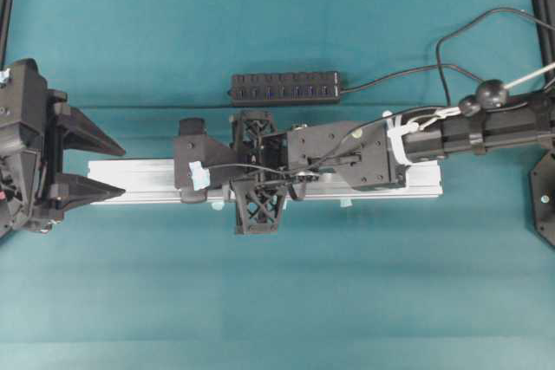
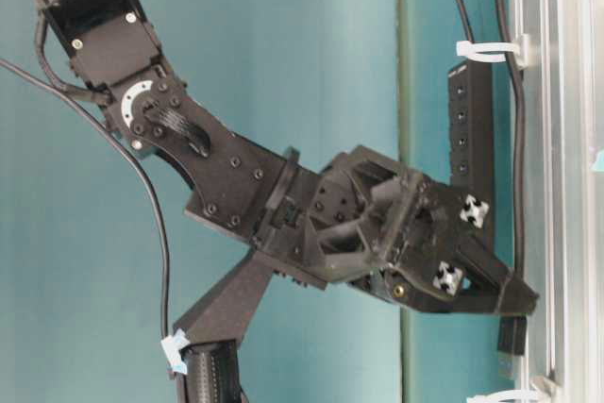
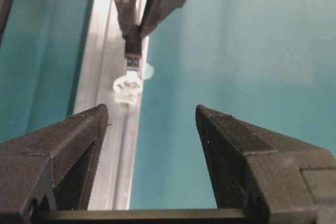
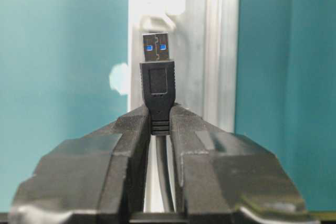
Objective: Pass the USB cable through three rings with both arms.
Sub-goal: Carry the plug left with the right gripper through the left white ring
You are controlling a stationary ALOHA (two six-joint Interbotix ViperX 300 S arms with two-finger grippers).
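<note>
- Pointing at a whitish ring [image 4: 157, 3] at twelve o'clock, the USB cable [image 4: 157, 80] has its plug clamped in the right gripper [image 4: 159, 116] jaws, above the silver rail [image 4: 220, 51].
- Left gripper [image 3: 149, 129] jaws gape wide at the rail's nine o'clock end, holding nothing.
- A black hub [image 1: 286, 87] lies on the teal bench [image 1: 277, 301].

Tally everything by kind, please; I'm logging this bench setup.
grippers: 2 (left gripper, right gripper)
USB cable: 1
rings visible, table-level view: 2
rail: 1
hub: 1
Total: 7
</note>
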